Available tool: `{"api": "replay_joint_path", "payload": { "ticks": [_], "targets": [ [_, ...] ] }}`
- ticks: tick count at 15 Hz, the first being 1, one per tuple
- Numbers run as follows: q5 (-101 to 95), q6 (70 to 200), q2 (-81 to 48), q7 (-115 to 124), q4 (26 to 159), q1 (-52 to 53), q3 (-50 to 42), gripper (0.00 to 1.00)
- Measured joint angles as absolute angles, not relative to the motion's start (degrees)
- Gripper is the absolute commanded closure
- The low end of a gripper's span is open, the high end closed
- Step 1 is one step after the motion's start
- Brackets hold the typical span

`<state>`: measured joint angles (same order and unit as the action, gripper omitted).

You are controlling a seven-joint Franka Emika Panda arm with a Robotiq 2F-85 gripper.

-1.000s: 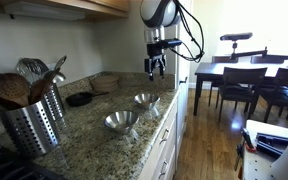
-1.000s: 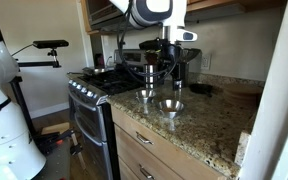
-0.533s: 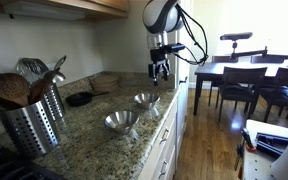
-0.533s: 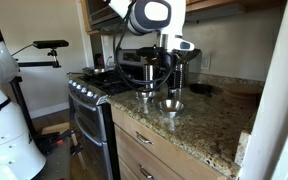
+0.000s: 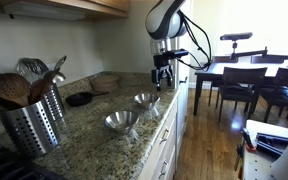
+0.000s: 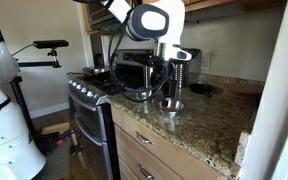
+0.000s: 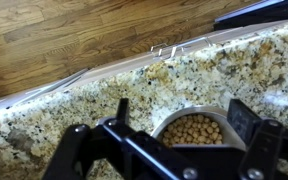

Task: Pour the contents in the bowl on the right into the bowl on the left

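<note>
A stone counter (image 5: 84, 145) is seen along the wall. The things for the task are set on it close to the front edge, where they can be reached easily from above. The arm (image 5: 165, 18) is bent down over the far part of the counter, so that the wrist is turned to the surface. A metal holder (image 5: 29, 125) full of cooking tools is kept at the near end, well apart from the work, and it is not in the way.

Two metal bowls are placed near each other, and by this the path for pouring is kept short. In an exterior view the nearer bowl (image 5: 121, 121) appears empty. The farther bowl (image 5: 145, 99) is judged to be the one to be lifted, because the gripper (image 5: 163, 78) is held above it.

The jaws are spread wide apart, nothing is held between them, and no bowl is touched. In the wrist view the two fingers are seen at either side of the farther bowl (image 7: 169, 120). It is judged that the gripper is lined up for taking this bowl, but no grip is made yet.

Small round pale beans (image 7: 194, 130) are piled inside this bowl, and none are spilled on the counter.
</note>
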<state>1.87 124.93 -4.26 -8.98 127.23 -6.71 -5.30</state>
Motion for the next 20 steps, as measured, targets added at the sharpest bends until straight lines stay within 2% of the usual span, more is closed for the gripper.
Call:
{"api": "replay_joint_path", "payload": {
  "ticks": [10, 20],
  "targets": [
    [1.7, 131.6, -10.9, -9.0, 125.5, -7.1, -6.6, 0.0],
    [1.7, 131.7, -15.4, -9.0, 117.7, -7.6, -6.3, 0.0]
  ]
}}
